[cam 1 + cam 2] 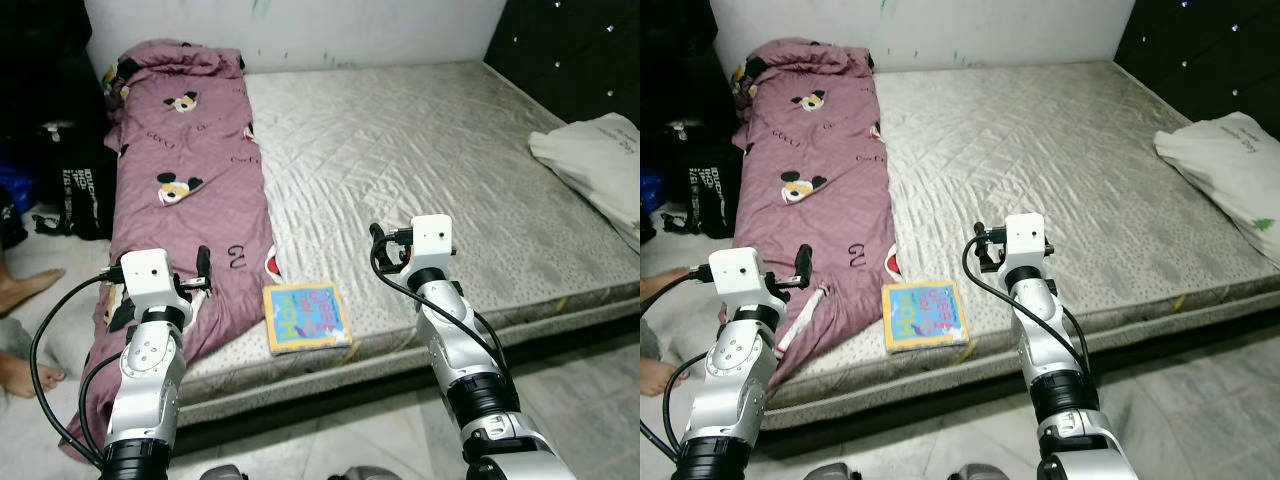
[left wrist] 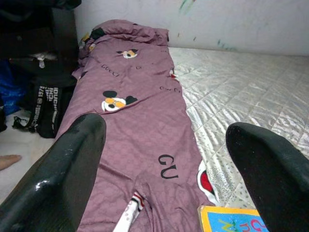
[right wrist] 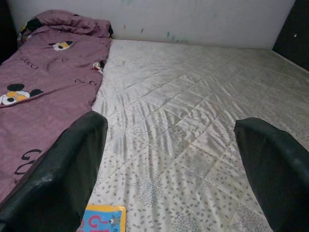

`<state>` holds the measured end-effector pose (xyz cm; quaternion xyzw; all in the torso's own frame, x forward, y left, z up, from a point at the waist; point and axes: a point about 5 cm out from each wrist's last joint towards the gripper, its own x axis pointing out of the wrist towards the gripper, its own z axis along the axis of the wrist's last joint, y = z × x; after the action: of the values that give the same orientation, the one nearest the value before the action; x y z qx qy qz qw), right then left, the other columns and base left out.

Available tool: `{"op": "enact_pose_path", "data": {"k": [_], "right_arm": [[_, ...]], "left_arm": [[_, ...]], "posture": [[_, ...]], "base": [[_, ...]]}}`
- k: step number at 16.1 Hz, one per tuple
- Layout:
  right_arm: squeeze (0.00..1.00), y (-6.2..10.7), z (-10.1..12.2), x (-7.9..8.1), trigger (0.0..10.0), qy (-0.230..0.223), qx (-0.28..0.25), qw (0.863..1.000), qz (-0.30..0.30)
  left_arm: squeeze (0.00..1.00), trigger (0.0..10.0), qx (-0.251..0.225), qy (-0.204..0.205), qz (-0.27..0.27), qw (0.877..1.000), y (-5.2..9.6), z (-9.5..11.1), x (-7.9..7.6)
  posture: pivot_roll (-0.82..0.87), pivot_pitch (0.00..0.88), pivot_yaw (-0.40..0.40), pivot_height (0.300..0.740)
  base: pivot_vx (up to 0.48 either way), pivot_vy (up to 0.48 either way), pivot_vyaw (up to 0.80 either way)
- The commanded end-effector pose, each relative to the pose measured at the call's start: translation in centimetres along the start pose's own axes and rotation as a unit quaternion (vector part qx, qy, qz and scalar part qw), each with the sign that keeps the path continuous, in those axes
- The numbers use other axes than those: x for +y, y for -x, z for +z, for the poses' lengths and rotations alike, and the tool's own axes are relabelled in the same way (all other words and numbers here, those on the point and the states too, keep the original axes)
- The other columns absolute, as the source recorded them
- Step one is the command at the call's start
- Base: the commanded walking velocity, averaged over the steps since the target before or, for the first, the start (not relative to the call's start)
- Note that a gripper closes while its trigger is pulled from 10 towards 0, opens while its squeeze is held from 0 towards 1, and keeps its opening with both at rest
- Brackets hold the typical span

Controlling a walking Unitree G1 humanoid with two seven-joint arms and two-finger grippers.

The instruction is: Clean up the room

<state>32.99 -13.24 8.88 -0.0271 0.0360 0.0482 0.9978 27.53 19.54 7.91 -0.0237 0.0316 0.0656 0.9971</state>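
Note:
A colourful picture book (image 1: 307, 316) lies flat at the front edge of the grey quilted mattress (image 1: 430, 150). Beside it, a purple blanket (image 1: 190, 170) with cartoon mouse prints runs along the mattress's left side and hangs over the front corner. My left gripper (image 2: 164, 130) is open, held over the blanket's lower end, left of the book; one of its fingers (image 1: 204, 266) shows by the wrist. To the right of the book, my right gripper (image 3: 169, 125) is open above bare mattress. Neither holds anything.
A white bag (image 1: 600, 160) lies on the mattress's right edge by the dark headboard (image 1: 570, 50). A black bag (image 1: 75, 185) stands on the floor at the left. A person's bare feet (image 1: 25, 290) are at the left edge. Tiled floor (image 1: 580, 390) runs before the bed.

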Motion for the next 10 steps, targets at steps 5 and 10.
{"op": "enact_pose_path", "data": {"k": [5, 10], "right_arm": [[0.0, -0.12, 0.22, -0.16, 10.0, -0.003, 0.0, 1.0, -0.005], [0.0, -0.07, 0.2, -0.33, 10.0, -0.007, 0.0, 1.0, -0.01]], "left_arm": [[0.0, 10.0, 0.001, 0.001, -0.002, 1.0, -0.07, 0.09, -0.1], [0.0, 10.0, 0.006, 0.004, 0.002, 1.0, -0.1, -0.03, 0.02]], "posture": [[-0.06, 0.0, -0.047, 0.74], [-0.06, 0.0, -0.044, 0.74]], "base": [[0.228, 0.0, 0.0], [0.0, 0.0, 0.0]]}}
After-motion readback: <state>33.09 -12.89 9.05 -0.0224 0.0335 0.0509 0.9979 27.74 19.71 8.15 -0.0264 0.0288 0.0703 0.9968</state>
